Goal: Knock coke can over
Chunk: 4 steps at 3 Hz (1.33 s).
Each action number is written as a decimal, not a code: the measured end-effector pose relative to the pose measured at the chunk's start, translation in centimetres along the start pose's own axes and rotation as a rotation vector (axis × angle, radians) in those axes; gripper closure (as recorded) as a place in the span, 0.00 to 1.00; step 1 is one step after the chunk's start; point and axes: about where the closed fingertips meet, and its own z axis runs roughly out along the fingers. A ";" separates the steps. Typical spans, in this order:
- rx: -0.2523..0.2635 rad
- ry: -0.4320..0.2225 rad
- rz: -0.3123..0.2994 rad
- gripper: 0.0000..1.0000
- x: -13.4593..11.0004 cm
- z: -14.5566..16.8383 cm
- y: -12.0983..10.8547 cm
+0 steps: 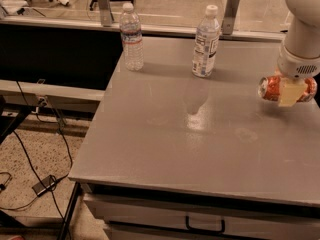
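The coke can [270,88] is red-orange with pale markings. It lies on its side at the right edge of the grey table [200,144], silver top pointing left. My gripper [289,95] hangs from the white arm [302,29] at the upper right and is opening around the can's middle. One pale yellow finger [289,91] crosses the can's front; the other is hidden behind it. I cannot tell whether the can rests on the table or hovers just above it.
Two clear plastic water bottles with white caps stand upright at the back of the table, one at the left [131,37] and one in the middle [205,42]. A railing and glass run behind them. Cables lie on the floor at the left. A drawer handle [205,227] shows below the front edge.
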 end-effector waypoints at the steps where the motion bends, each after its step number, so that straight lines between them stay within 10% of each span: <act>1: -0.084 -0.093 -0.042 0.36 -1.6 -0.8 1.3; 2: -0.139 -0.194 -0.092 0.12 -4.1 -2.3 2.9; 4: -0.133 -0.204 -0.092 0.00 -4.4 -2.2 2.8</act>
